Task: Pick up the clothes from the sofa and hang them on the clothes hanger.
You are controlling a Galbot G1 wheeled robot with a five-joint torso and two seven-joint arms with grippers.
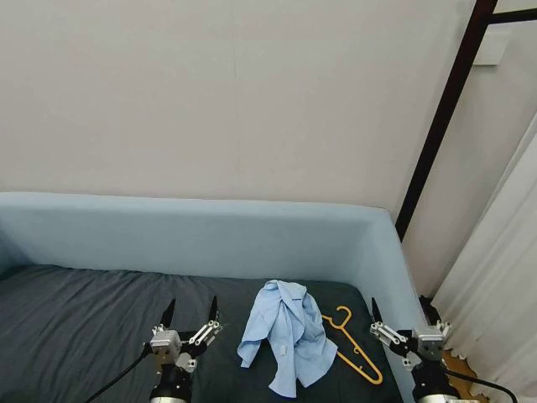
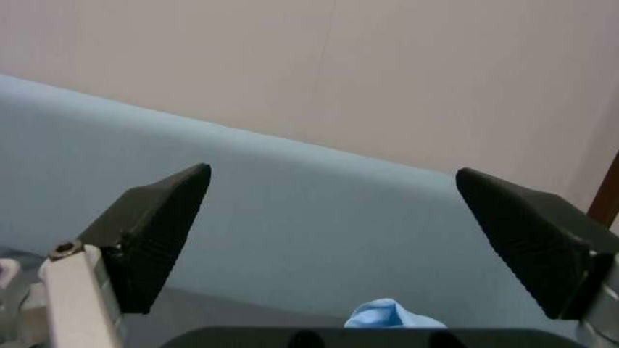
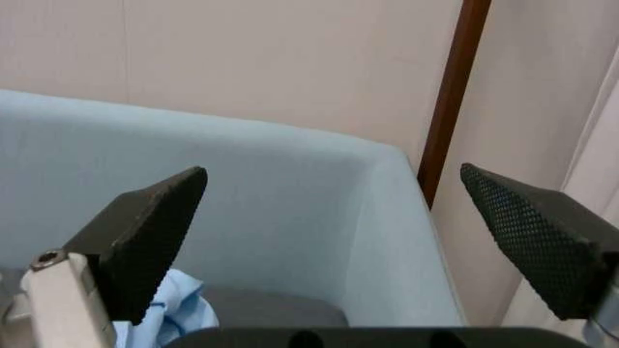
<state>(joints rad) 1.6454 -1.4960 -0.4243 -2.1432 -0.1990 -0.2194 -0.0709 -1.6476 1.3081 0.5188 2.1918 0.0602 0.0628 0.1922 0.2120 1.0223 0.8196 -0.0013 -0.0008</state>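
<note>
A crumpled light blue shirt lies on the dark seat of the sofa, right of centre. An orange clothes hanger lies flat just to its right. My left gripper is open, raised at the bottom of the head view, left of the shirt and apart from it. My right gripper is open too, over the sofa's right arm, right of the hanger. A corner of the shirt peeks into the left wrist view below the open fingers. In the right wrist view the shirt sits beside one finger.
The sofa's pale blue backrest runs across the view, with a plain wall behind. A dark wooden post stands at the sofa's right end, and white curtains hang at the far right. The seat left of the shirt is bare dark fabric.
</note>
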